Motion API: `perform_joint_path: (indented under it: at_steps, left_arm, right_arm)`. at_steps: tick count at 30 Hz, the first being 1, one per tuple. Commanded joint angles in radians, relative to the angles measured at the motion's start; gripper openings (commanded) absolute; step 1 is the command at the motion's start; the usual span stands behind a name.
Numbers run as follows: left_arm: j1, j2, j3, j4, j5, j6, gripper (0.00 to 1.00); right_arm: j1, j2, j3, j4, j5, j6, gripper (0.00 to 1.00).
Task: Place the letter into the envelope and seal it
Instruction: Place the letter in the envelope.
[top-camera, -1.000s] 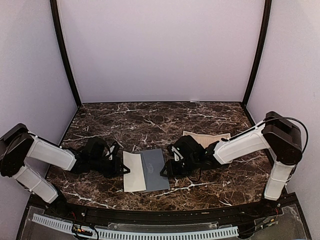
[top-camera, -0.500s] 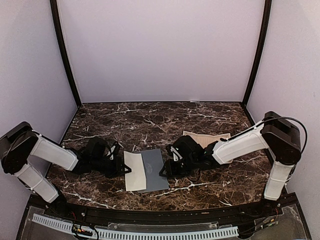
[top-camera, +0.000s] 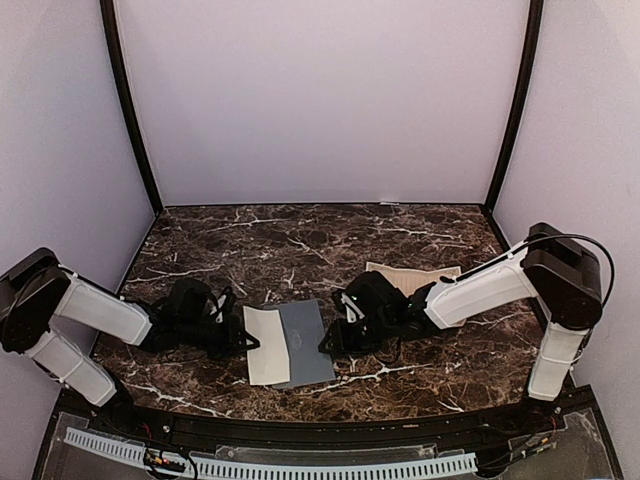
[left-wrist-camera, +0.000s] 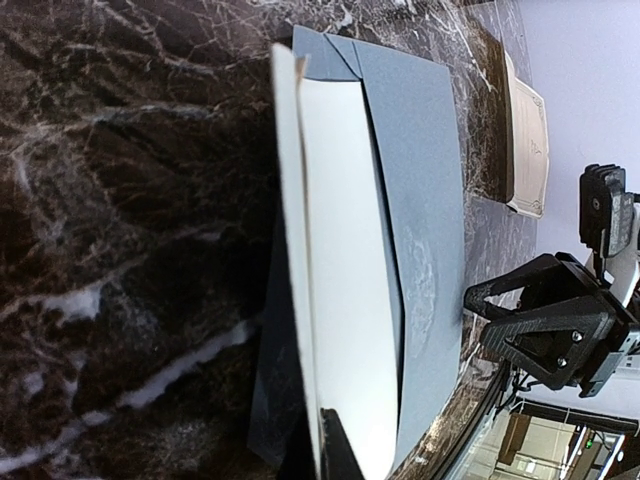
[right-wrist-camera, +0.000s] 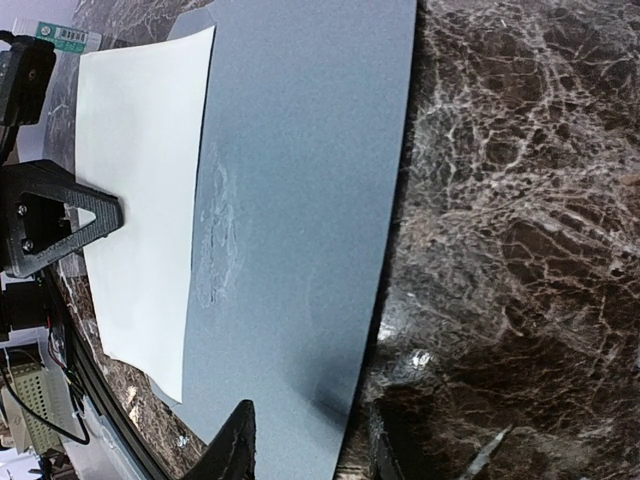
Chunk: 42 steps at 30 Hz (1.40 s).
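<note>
**Item 1, left gripper**: You have it just left of the envelope, low over the counter. Its jaws are clenched on the outer edge of the letter.

**Item 2, letter**: It is a white sheet, partly in the envelope and sticking out from its left side. In your left wrist view the gripped edge stands lifted off the counter.

**Item 3, envelope**: Grey-blue, with its body flat on the dark marbled counter. It lies between your two grippers and is slightly skewed. A faint rumpled patch shows near the middle of its face.

**Item 4, right gripper**: It sits at the envelope's right edge. Your right wrist view shows the jaws standing apart, clamped on nothing. One finger is over the envelope's paper and the other is over bare counter just beside that edge. You cannot tell from these views whether the fingers press down on the paper.

**Item 5, tray**: A shallow cream tray with a thin border, lying flat on the counter. It is to the right of the envelope and farther back, apart from it. Your right arm partly covers it.
</note>
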Motion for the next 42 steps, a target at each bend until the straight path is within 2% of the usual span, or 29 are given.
perform_joint_path:
  at_steps: [1, 11, 28, 33, 42]
  left_arm:
    - [0.006, 0.002, -0.003, -0.009, 0.013, 0.0, 0.0]
    - [0.006, 0.069, 0.03, 0.003, 0.029, -0.001, 0.0]
    - [0.006, 0.089, 0.039, 0.034, 0.057, -0.006, 0.0]
    - [0.006, 0.092, 0.034, 0.031, 0.054, -0.003, 0.0]
    - [0.006, 0.098, 0.02, 0.032, 0.058, 0.003, 0.0]
  right_arm:
    - [0.014, 0.016, 0.008, 0.006, -0.003, 0.006, 0.35]
    - [0.023, 0.018, 0.016, 0.012, -0.01, 0.002, 0.35]
    - [0.029, 0.01, 0.004, 0.052, -0.022, 0.011, 0.35]
    - [0.026, -0.023, -0.056, 0.163, -0.048, 0.058, 0.35]
    - [0.014, -0.053, -0.189, 0.498, -0.137, 0.176, 0.34]
